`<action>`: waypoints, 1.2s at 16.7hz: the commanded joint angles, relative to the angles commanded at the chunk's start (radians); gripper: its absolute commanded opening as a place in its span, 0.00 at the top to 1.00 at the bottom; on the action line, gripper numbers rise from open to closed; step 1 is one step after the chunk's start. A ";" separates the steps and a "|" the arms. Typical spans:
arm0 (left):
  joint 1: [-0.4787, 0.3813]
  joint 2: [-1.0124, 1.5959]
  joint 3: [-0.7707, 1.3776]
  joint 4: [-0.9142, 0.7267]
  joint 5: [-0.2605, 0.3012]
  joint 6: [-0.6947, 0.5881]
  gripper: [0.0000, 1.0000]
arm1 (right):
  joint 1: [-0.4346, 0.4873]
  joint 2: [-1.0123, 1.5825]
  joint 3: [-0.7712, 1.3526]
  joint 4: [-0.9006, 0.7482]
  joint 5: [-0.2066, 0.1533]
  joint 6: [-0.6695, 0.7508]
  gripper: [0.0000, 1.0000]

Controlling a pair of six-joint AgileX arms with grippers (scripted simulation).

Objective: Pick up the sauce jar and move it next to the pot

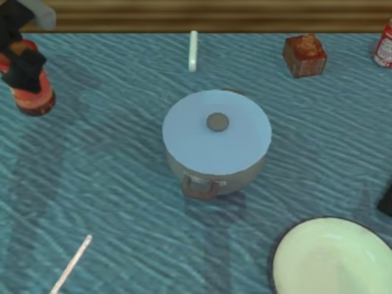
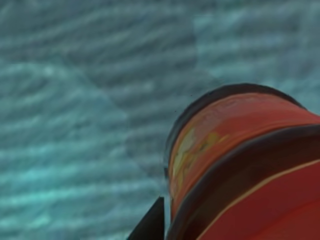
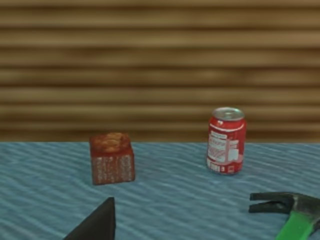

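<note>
The sauce jar [image 2: 240, 165] fills the space right at the left gripper, one dark finger [image 2: 150, 225] against its side; blue table [image 2: 75, 100] lies beyond.

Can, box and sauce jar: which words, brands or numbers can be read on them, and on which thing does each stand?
None can be read.
Red-and-white can: white panel of print, too blurred to read.
Reddish-brown box: speckled print on its side, too small to read.
Sauce jar, held by the left gripper at the table's far left: orange-and-brown label, no legible letters.
Pot: no marking.
</note>
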 joint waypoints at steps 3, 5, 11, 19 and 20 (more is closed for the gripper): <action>0.001 -0.013 -0.013 0.001 0.000 0.000 1.00 | 0.000 0.000 0.000 0.000 0.000 0.000 0.00; -0.005 -0.009 -0.010 0.000 0.000 0.002 1.00 | 0.000 0.000 0.000 0.000 0.000 0.000 0.00; -0.062 -0.022 -0.079 0.044 -0.039 -0.160 1.00 | 0.000 0.000 0.000 0.000 0.000 0.000 0.00; -0.250 -0.109 -0.295 0.228 -0.163 -0.785 1.00 | 0.000 0.000 0.000 0.000 0.000 0.000 0.00; -0.272 -0.120 -0.324 0.250 -0.178 -0.858 1.00 | 0.000 0.000 0.000 0.000 0.000 0.000 0.00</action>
